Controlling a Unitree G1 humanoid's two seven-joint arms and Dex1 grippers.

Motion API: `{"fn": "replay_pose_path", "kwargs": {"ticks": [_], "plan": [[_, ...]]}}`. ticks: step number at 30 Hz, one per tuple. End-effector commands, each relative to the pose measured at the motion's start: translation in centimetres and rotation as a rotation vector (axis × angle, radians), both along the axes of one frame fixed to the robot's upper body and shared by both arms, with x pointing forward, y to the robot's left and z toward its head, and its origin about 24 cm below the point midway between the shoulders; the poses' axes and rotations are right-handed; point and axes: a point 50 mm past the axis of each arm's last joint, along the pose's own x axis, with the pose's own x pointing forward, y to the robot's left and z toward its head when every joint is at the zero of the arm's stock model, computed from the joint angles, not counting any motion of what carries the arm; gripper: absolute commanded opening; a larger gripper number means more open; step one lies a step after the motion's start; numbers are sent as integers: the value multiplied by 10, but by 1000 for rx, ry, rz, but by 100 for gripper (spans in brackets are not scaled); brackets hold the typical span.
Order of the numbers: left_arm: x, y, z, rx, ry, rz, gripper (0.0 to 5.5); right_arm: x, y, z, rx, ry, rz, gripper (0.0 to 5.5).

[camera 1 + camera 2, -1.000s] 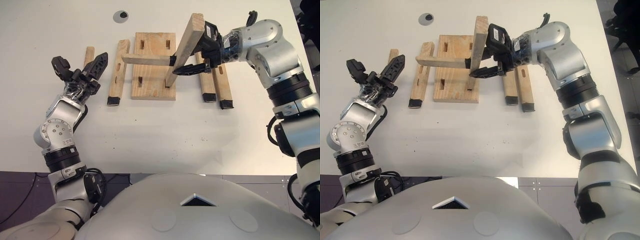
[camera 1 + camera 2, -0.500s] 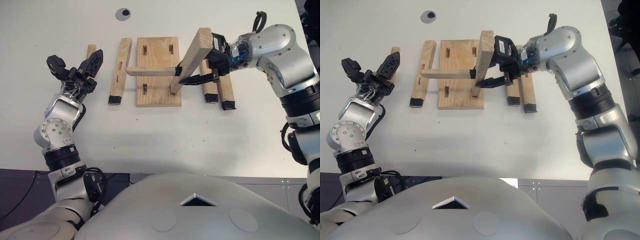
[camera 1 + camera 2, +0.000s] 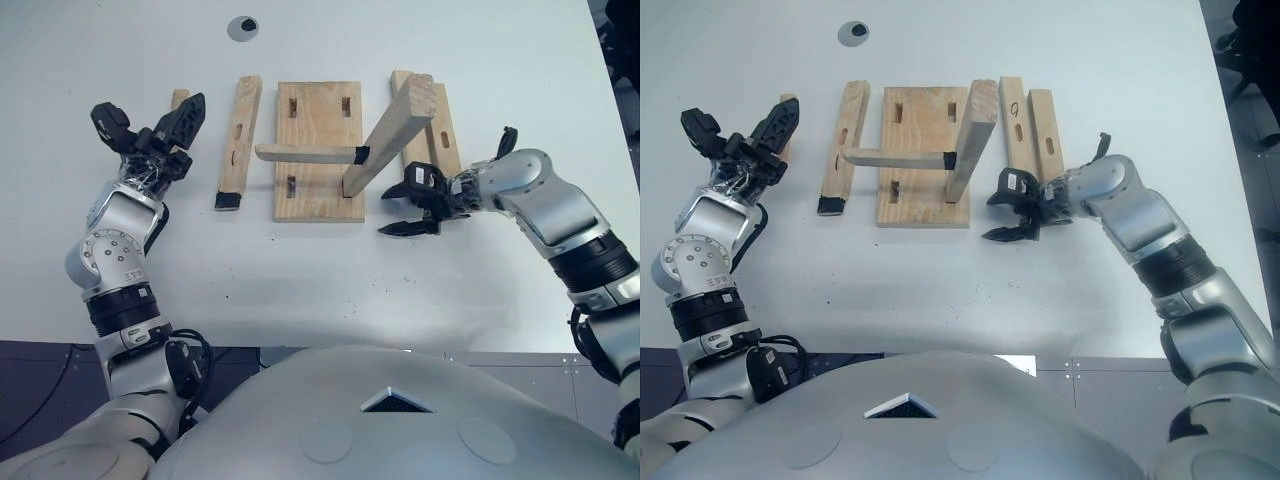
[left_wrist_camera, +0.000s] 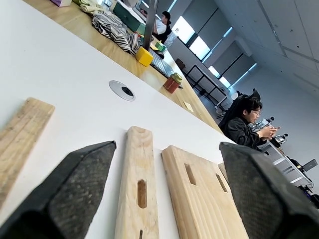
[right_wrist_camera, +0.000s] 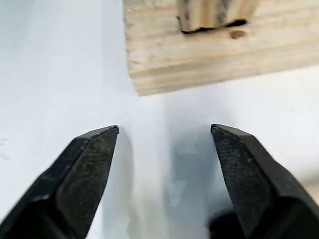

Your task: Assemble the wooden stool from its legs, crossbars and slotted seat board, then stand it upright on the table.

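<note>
Table (image 3: 300,270) has the seat board (image 3: 318,195) lying flat, slots up. Early stage imo: one leg (image 3: 392,135) sits tilted in the near-right slot w/ a crossbar (image 3: 305,153) sticking out over the board. One loose leg (image 3: 240,140) lies left of the board, two more legs (image 3: 440,140) right, and a short bar (image 3: 178,98) far left. All that plus the flip upright is left. Right gripper (image 3: 385,212): jaws wide apart, empty, just beside the board's near-right corner. Left gripper (image 3: 148,110): apart, empty, by the short bar.
</note>
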Motion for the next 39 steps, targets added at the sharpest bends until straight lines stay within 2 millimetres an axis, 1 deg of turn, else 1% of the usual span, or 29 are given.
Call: {"fn": "replay_pose_path", "kwargs": {"ticks": [1, 2, 3, 5, 8, 10, 12, 15, 17, 20, 23, 25, 27, 34, 39], "plan": [[-4, -2, 5, 44, -25, -8, 382, 9, -23, 18, -36, -116, -125, 403], [-5, -3, 6, 49, -32, -7, 382, 12, -24, 24, -12, -165, -162, 415], [-6, -4, 7, 53, -37, -5, 382, 13, -23, 29, 40, -191, -225, 415], [-8, -4, 5, 54, -37, 7, 382, 10, -22, 37, 113, -258, -323, 415], [-11, -4, 2, 48, -29, 18, 382, 5, -17, 44, 216, -251, -492, 415], [-14, -3, 1, 47, -24, 27, 382, 4, -15, 42, 233, -237, -593, 415], [-14, -2, 1, 46, -20, 33, 382, 3, -14, 36, 217, -235, -684, 415], [-14, -3, -2, 44, -8, 36, 382, -5, -11, 17, 182, -173, -768, 415], [-14, -5, -4, 44, -3, 33, 382, -11, -11, 6, 154, -141, -799, 415], [-14, -4, -4, 44, 0, 35, 382, -14, -12, -3, 119, -111, -832, 415], [-14, -3, -4, 43, 4, 39, 382, -19, -5, -8, 118, -67, -817, 415], [-15, -2, -5, 41, 5, 44, 382, -20, 4, -3, 167, -49, -793, 415], [-14, -2, -5, 38, 6, 44, 382, -18, 5, 2, 183, -61, -797, 415], [-15, -4, -6, 31, 6, 48, 382, -7, -8, 13, 173, -162, -842, 415], [-16, -4, -7, 26, 8, 53, 382, -8, -16, 10, 139, -177, -875, 415]]}}
